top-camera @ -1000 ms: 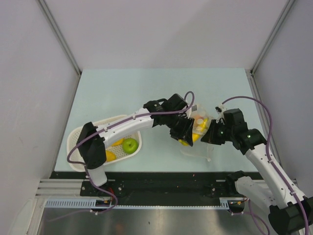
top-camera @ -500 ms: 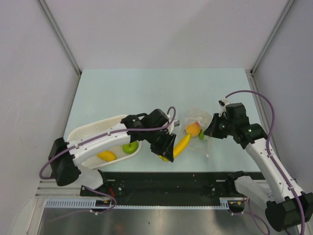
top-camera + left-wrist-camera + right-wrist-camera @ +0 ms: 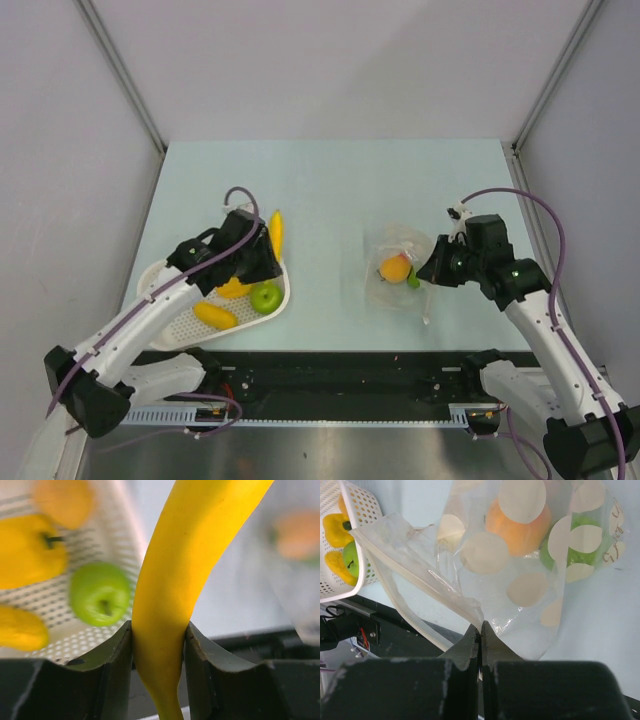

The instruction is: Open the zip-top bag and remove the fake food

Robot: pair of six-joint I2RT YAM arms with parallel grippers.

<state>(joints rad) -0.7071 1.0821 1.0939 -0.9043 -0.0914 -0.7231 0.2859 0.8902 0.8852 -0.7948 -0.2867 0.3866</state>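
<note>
Jaws of the left gripper clamp a yellow banana; the right gripper pinches the clear, white-dotted zip-top bag.

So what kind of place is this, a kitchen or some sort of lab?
Most likely a robot lab bench: two arms bolted to a pale table, bare walls with metal posts boxing it in, and toy fruit in a white basket and a clear bag.

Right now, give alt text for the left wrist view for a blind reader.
The jaws clamp a yellow banana filling the centre. Behind on the left, a white basket holds a green apple and yellow fruit; a blurred orange piece shows on the right.
</note>
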